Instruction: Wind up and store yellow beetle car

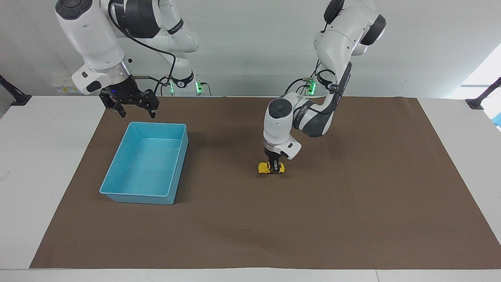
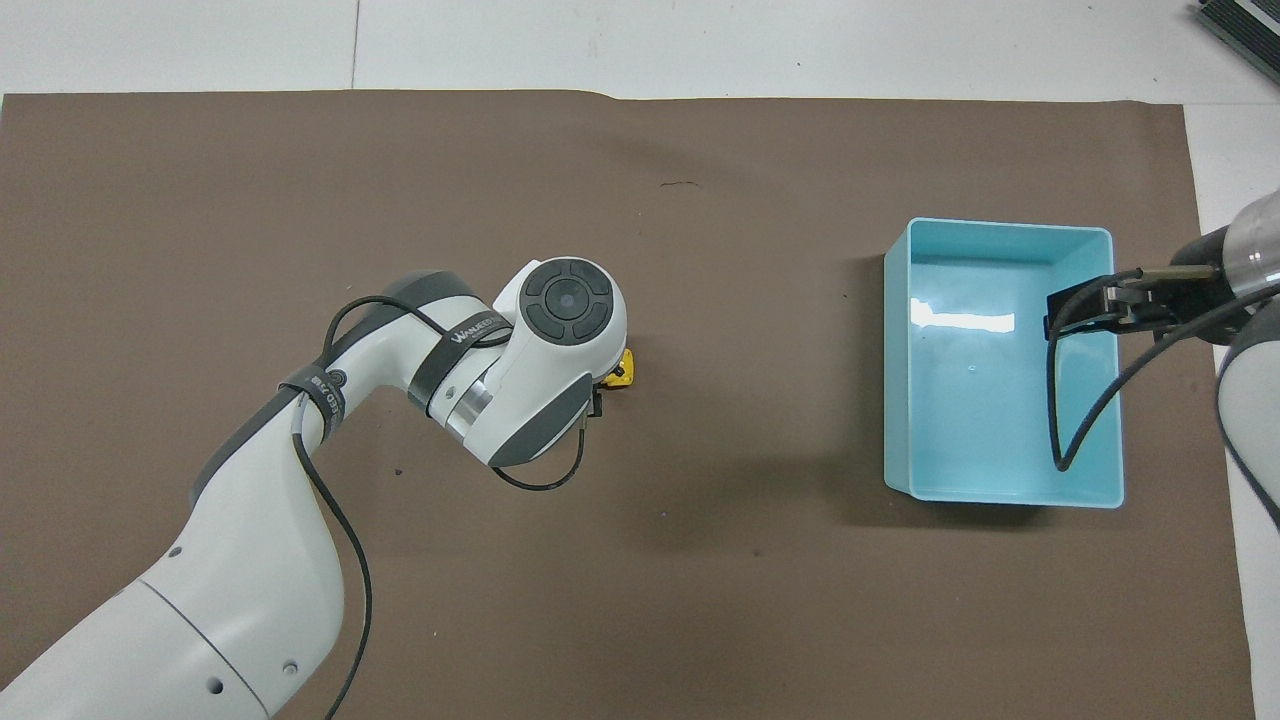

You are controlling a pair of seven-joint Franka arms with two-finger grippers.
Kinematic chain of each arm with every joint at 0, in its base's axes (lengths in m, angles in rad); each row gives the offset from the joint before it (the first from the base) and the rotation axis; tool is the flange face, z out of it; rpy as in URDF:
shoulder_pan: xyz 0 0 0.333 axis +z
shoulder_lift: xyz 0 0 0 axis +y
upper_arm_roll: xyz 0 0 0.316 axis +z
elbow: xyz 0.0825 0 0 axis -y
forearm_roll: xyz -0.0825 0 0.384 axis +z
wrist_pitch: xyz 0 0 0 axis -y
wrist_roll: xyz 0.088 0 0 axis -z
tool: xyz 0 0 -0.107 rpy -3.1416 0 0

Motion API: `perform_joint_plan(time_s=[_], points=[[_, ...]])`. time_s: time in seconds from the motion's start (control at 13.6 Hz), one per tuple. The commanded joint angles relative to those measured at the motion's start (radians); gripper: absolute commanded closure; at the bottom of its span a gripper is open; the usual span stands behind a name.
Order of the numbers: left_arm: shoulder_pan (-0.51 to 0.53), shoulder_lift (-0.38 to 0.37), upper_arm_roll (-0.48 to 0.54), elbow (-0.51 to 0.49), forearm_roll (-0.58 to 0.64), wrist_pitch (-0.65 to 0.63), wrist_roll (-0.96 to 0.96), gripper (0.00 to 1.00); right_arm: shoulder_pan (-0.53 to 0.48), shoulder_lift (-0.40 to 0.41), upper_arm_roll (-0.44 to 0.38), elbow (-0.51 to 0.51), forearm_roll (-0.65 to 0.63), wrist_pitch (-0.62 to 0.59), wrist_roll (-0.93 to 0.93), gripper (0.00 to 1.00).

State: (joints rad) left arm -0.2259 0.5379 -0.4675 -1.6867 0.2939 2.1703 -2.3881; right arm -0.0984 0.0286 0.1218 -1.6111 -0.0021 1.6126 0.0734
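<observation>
The yellow beetle car (image 1: 271, 167) stood on its wheels on the brown mat (image 1: 352, 203), about in the middle of the mat, well apart from the blue bin (image 1: 117, 188), which lay toward the right arm's end of the table near the mat's edge. The main risk, as I judged it, was that the tiny rounded body could slip out or turn between the fingers when the car was dragged back to wind it, because the hold was narrow and the roof was curved; too much downward pressure could also block the wheels, so that the spring would not be loaded. A lift with a weak hold could drop the car on the mat before it reached the bin. The left gripper (image 1: 276, 167) was down on the car with its fingers pressed together on the body, so it clamped the toy. The right gripper (image 1: 133, 110) waited with its fingers apart and empty, above the bin's right side.
</observation>
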Motion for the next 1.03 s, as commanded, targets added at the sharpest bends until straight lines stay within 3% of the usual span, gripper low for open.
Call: perform_joint_plan(time_s=[0.0,0.29,0.66,0.95], points=[[0.037,-0.019,0.000,-0.086,0.024,0.052,0.010,0.79,-0.014,-0.010,0.004,-0.004,0.024,0.004,-0.017,0.00],[0.074,-0.041,0.015,-0.134,0.022,0.071,0.046,0.78,-0.014,-0.010,0.004,-0.004,0.024,0.004,-0.017,0.00],[0.076,-0.072,0.107,-0.180,0.022,0.082,0.078,0.77,-0.014,-0.010,0.004,-0.004,0.024,0.003,-0.017,0.00],[0.111,-0.087,0.125,-0.217,0.021,0.103,0.144,0.71,-0.014,-0.010,0.004,-0.004,0.024,0.004,-0.017,0.00]])
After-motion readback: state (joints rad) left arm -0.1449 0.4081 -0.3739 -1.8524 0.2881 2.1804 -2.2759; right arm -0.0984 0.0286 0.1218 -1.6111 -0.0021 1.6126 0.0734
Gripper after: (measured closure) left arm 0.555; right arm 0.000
